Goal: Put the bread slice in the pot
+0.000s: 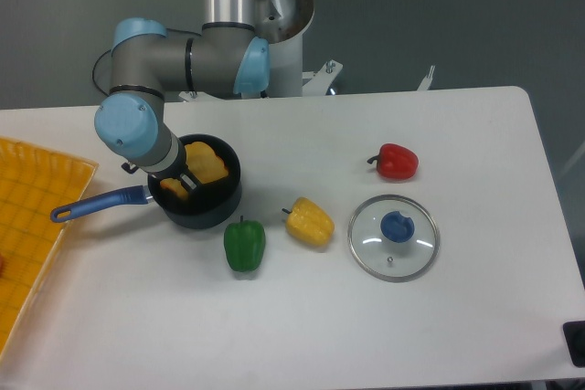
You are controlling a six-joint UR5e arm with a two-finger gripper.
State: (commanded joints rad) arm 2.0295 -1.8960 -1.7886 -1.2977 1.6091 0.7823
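The fixed camera looks down on a white table (366, 317), and nearest to it lie a green pepper (244, 244), a yellow pepper (309, 222) just beside it, and a round glass lid (393, 237) with a blue knob further right. At the left edge sits a yellow tray (27, 226). A red pepper (396, 162) lies behind the lid, well apart from the other 2.

Behind the green pepper stands the pot (206, 209), dark and round, its blue handle reaching left toward the tray. The bread slice (205, 163) is inside the pot's rim, its pale yellow face leaning up toward the far wall. The gripper (179, 184) is down in the pot mouth at its left side, with another orange-yellow patch showing between its fingers; whether that is part of the same slice I cannot tell. The jaws are largely hidden by the wrist, so I cannot tell whether they are spread or pinching the slice.

Judging by its look, the slice is a light, stiff plastic toy, thin and flat, with a smooth face that would likely slip under a grip on its broad sides. The crust edges look like the best hold: 2 opposite edges give the fingers parallel surfaces and little to crush. Being so light, it could cling to a finger pad or tip against the wall on release, so a clear opening before lifting seems wise. The task looks close to done, with the slice already within the pot.

Farthest back, the arm (183, 52) rises to its base column.
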